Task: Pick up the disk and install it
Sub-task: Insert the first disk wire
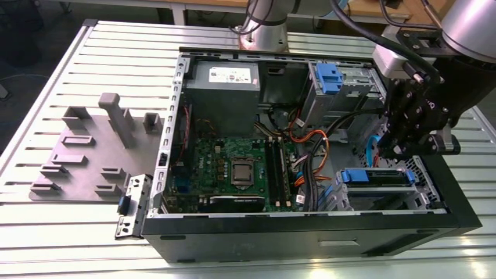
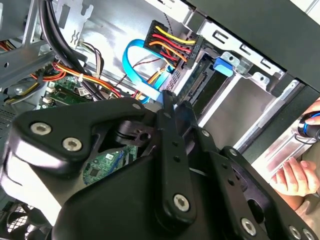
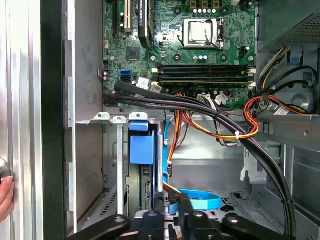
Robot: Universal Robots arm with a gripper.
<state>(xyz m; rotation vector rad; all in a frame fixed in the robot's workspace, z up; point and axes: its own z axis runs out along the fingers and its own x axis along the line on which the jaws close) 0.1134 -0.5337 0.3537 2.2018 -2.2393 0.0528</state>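
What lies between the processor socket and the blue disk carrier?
Memory slots and a black cable bundle, in the first wrist view.

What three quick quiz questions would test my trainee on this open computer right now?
1. True or false: the gripper is down inside the computer case.
2. Where is the disk? A) on the grey fixture; B) in a bay of the case; C) outside on the table.
3. Fill in: in the second wrist view, a person's ____ is beside the case.
Key: 1 false; 2 B; 3 hand.
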